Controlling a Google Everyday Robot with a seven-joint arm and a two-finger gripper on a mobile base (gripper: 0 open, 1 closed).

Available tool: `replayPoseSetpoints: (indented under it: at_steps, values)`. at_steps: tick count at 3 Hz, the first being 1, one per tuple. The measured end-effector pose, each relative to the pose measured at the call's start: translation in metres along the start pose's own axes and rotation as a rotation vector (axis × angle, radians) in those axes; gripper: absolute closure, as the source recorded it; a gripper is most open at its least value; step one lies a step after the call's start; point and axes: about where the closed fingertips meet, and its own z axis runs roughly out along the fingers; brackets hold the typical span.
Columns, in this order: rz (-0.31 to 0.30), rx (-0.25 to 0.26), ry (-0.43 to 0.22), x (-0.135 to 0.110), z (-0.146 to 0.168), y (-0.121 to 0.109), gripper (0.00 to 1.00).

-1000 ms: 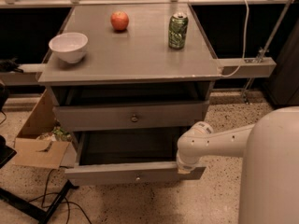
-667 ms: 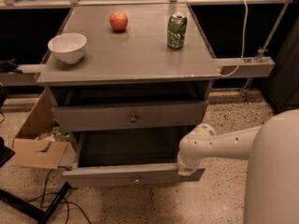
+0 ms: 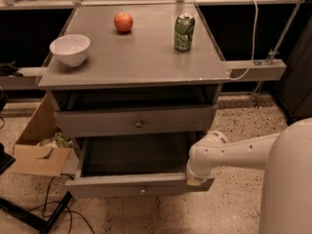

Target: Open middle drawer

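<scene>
The middle drawer [image 3: 131, 183] is a wide, shallow grey drawer with a tiny round knob on its low front. It stands pulled out below the taller-fronted top drawer [image 3: 134, 122], and its dark inside shows. My gripper [image 3: 196, 178] is at the right end of the middle drawer's front, at its top edge. My white arm reaches to it from the right. The fingers are hidden behind the wrist and the drawer front. The lowest drawer is out of view.
On the cabinet top [image 3: 146, 65] stand a white bowl [image 3: 70, 48], a red apple [image 3: 123, 22] and a green can [image 3: 184, 32]. An open cardboard box [image 3: 36, 147] lies on the floor at the left, with cables [image 3: 53, 211] in front of it.
The middle drawer stands pulled out in all frames. My arm and the drawer front have shifted only slightly toward the camera.
</scene>
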Motion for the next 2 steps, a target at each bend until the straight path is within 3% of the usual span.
replayPoseSetpoints:
  at_steps: [2]
  values:
    - [0.008, -0.012, -0.006, 0.0051, -0.0017, 0.0081, 1.00]
